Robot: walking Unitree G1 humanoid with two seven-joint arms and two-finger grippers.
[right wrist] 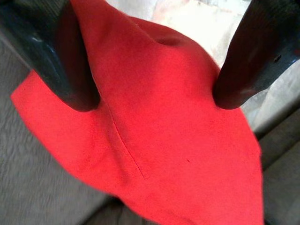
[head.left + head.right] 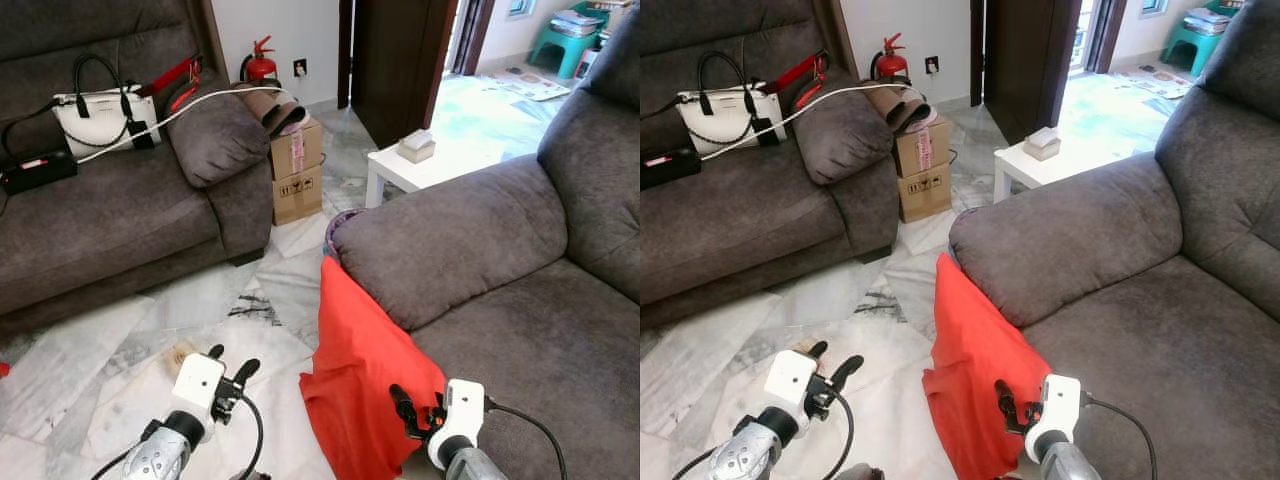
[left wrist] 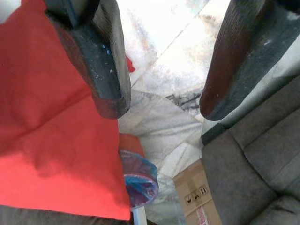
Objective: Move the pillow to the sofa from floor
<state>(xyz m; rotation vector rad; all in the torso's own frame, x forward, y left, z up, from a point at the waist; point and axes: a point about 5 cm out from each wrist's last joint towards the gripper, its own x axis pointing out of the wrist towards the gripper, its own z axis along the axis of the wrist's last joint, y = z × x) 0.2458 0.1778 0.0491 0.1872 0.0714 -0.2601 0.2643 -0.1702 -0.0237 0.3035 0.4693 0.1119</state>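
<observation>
A red pillow point(image 2: 355, 370) stands on the marble floor point(image 2: 130, 330), leaning against the front of the grey sofa point(image 2: 470, 240) on my right. My right gripper point(image 2: 415, 402) is open just in front of the pillow's lower right part, near the sofa seat point(image 2: 540, 350). In the right wrist view the red pillow point(image 1: 164, 122) lies beyond the two spread fingers point(image 1: 61, 70), with no contact that I can make out. My left gripper point(image 2: 233, 360) is open above the floor, left of the pillow. Its wrist view has the red pillow point(image 3: 47, 131) off to one side.
A second grey sofa point(image 2: 100, 220) at the left carries a white handbag point(image 2: 95, 115). Between the sofas are stacked cardboard boxes point(image 2: 297, 170), a fire extinguisher point(image 2: 262, 62), a low white table point(image 2: 420, 165) and a purple-blue container point(image 3: 140, 180) behind the pillow.
</observation>
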